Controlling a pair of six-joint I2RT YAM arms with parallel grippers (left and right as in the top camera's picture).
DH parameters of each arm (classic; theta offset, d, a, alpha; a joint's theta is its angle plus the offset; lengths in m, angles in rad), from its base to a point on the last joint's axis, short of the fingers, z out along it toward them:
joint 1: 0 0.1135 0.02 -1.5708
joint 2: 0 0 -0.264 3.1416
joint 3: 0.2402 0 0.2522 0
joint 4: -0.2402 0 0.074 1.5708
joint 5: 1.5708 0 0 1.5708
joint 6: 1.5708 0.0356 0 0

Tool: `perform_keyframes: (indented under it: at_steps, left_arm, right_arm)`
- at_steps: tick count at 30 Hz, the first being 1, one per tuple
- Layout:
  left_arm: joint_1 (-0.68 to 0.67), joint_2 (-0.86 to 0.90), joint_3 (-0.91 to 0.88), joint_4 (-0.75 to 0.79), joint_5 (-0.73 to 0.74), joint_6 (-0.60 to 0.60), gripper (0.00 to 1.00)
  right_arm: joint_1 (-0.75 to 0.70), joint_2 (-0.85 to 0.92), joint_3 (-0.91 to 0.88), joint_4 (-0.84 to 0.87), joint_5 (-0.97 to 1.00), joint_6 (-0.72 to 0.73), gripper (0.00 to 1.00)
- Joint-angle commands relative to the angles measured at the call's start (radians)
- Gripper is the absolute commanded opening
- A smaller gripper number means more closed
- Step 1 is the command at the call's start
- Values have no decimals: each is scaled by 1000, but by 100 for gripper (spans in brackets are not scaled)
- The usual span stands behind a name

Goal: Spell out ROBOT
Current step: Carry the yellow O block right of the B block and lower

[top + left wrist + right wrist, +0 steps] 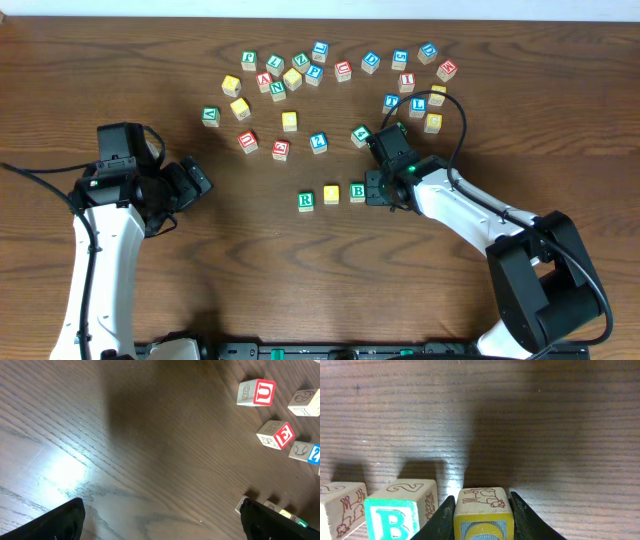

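A row of letter blocks lies at mid table: a green R [306, 201], a yellow block [331, 194] and a green B [357, 192]. My right gripper [381, 187] sits just right of the B, shut on a yellow-faced block [483, 512] with a cow drawing on its side. In the right wrist view the B block [400, 510] stands just left of the held block. My left gripper [196, 180] is open and empty over bare wood at the left; its fingers show at the bottom corners of the left wrist view [160, 522].
Several loose letter blocks are scattered across the far half of the table [300, 70]. In the left wrist view a red U block [257, 393] and another red block [276, 435] lie at the upper right. The right arm's cable loops near the blocks at the far right [455, 110].
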Motion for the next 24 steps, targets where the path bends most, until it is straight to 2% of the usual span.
perform_keyframes:
  at_steps: [1,15,24]
  left_arm:
    - [3,-4,3,-1,-13,-5,98]
    - [3,-4,3,-1,-13,-5,97]
    - [3,-4,3,-1,-13,-5,98]
  right_arm:
    - [-5,-8,-7,11,28,8,28]
    - [-16,-8,-7,12,-11,2,29]
    - [-17,-8,-7,15,30,-211,25]
